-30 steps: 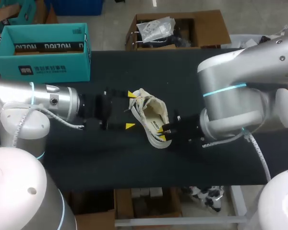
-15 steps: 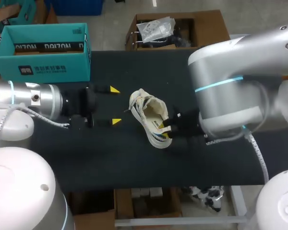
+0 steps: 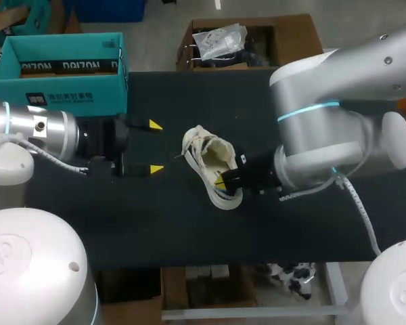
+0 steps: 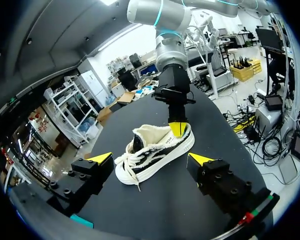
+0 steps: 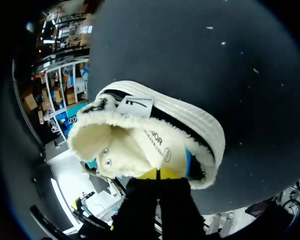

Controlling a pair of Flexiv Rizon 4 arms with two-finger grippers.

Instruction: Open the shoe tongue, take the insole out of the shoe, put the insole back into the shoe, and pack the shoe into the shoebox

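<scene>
Centrally, shoe [image 3: 206,157] on dark worktop [image 3: 155,230]; right pincer [image 3: 220,181] pinching the insole [image 5: 157,142] at the heel; left pincer [image 3: 155,147] wide, just left; shoebox [image 3: 61,95] far left.

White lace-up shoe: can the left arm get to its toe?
Probably yes. The open left gripper faces the white fleece-lined shoe toe-on, only bare black table between them; the right gripper is at its heel.

Cream fleece-lined shoe [image 3: 210,166] stands upright, well apart from the open teal shoebox [image 3: 61,95].
</scene>
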